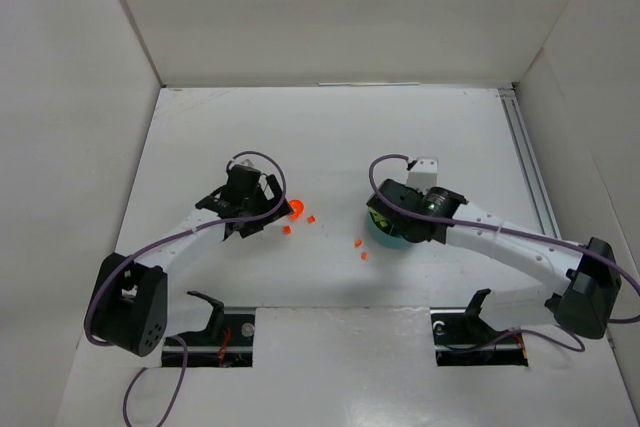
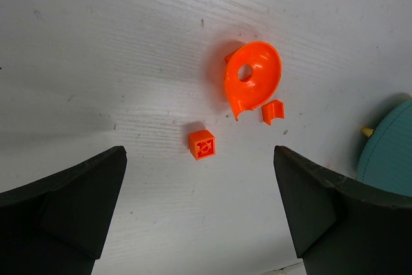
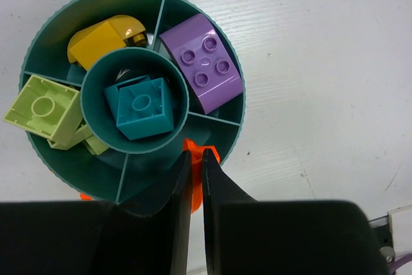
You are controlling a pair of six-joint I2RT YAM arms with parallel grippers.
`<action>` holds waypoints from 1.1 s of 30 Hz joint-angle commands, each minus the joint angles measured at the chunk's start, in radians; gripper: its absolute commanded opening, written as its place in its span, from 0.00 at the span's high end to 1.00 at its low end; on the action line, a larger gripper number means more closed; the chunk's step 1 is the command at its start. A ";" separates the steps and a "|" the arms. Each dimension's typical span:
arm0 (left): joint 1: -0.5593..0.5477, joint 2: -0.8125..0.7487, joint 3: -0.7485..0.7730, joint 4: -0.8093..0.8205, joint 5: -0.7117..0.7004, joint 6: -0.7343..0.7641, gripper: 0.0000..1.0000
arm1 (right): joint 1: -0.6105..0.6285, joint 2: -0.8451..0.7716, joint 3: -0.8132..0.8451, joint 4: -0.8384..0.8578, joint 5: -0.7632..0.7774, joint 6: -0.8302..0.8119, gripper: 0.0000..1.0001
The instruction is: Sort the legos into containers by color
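- Left of the table's [image 1: 330, 137] middle, the left gripper [image 2: 198, 159] is held low over the surface, jaws spread wide, nothing between them.
- On the table below, framed by those open fingers in the wrist view, a small orange square brick [image 2: 201, 144] lies free, hollow underside up.
- Beyond it lie an orange funnel-shaped piece [image 2: 252, 80] and, just beside that, an orange clip [image 2: 272, 111].
- Two more orange bits [image 1: 359, 242] are noted nearer the near edge, just left of the dish.
- Right of the middle stands the dish [image 3: 96, 175]. A teal brick [image 3: 141, 107] is in the centre cup. The yellow brick [image 3: 103, 40], purple brick [image 3: 203, 62] and lime bricks [image 3: 42, 107] each have their own wedge. The wedge under the right gripper shows no brick.
- The right gripper [image 3: 193, 172] is pressed together on a small orange piece [image 3: 209, 154], held at that wedge's rim. Whether the piece is fully inside the rim cannot be told.
- Step judged in hand: orange is being delivered to the spare wedge.
- Next move, as judged: the piece is to be carried slightly inward before the jaws are parted. The left gripper is then to be lowered and closed squarely on the square brick's flat sides.
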 commanded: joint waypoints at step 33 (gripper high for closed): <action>-0.004 -0.033 0.063 0.044 0.022 0.059 0.04 | -0.044 -0.030 0.073 0.019 -0.004 -0.053 0.65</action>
